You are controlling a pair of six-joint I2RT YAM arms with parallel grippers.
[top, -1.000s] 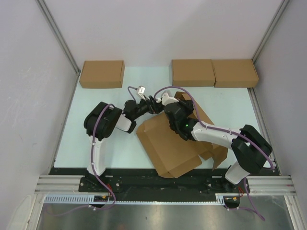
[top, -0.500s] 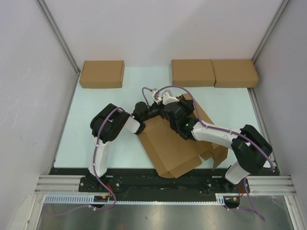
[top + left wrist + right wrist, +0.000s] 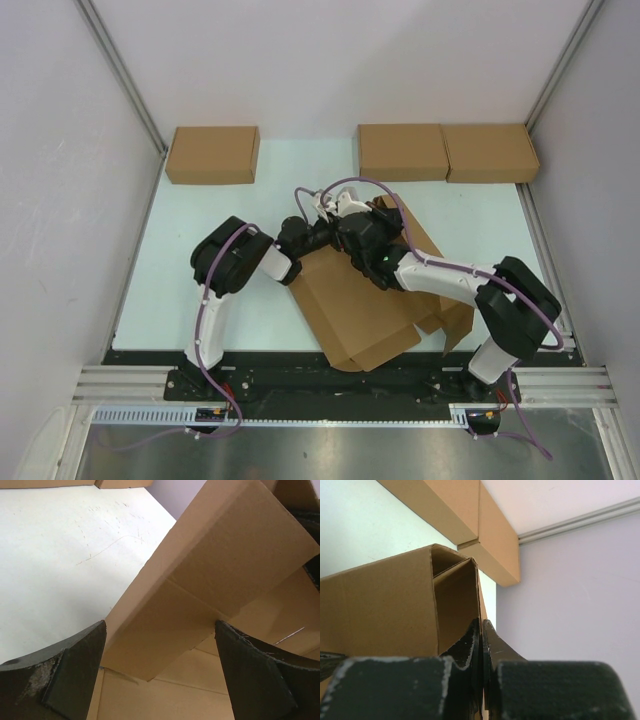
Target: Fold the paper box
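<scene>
The paper box [image 3: 350,300] lies as a large brown cardboard sheet in the middle of the table, with its far flaps raised. My right gripper [image 3: 362,228] is shut on the thin top edge of a raised wall [image 3: 380,610]; in the right wrist view its fingers [image 3: 481,622] pinch that edge. My left gripper [image 3: 322,232] is open right beside it on the left. In the left wrist view its fingers [image 3: 160,625] stand wide on either side of a tilted flap [image 3: 225,555], without touching it.
Three compact brown boxes stand along the far edge: one at the left [image 3: 212,154] and two side by side at the right [image 3: 402,151] [image 3: 490,152]. White walls close in both sides. Loose flaps [image 3: 450,320] of the sheet reach toward the right arm's base.
My left arm has swung right and brought its open gripper up to the raised flap beside the right gripper. The right gripper has kept its hold, almost still.
</scene>
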